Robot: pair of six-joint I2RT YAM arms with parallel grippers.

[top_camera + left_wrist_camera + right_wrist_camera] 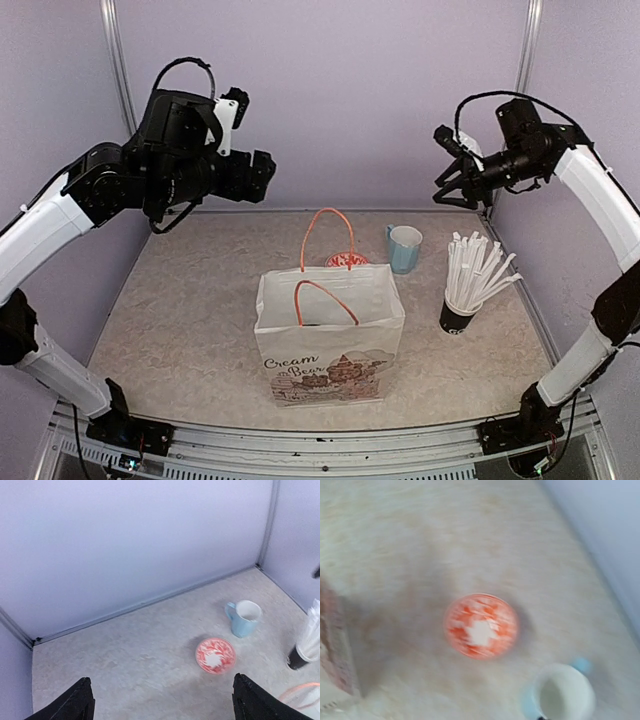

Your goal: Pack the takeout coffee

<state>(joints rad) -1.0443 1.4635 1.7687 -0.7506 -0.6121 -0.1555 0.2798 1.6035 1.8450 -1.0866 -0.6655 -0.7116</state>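
The left pincer (162, 690) is spread wide, empty; the right pincer (462, 195) is seen parted, empty too. The paper bag (330, 345) could be toppled if its orange handle (326, 288) is caught.

White paper bag (330, 340) with orange handles stands open, mid table (180, 320). Red-and-white patterned bowl (347, 260) sits just behind it, light blue mug (405, 248) near the bowl's right. Dark cup of white straws (457, 317) stands right of the bag, apart.

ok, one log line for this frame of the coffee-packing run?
left gripper open, empty, raised | right gripper open, empty, raised | paper bag upright, mouth open | coffee cups not in view
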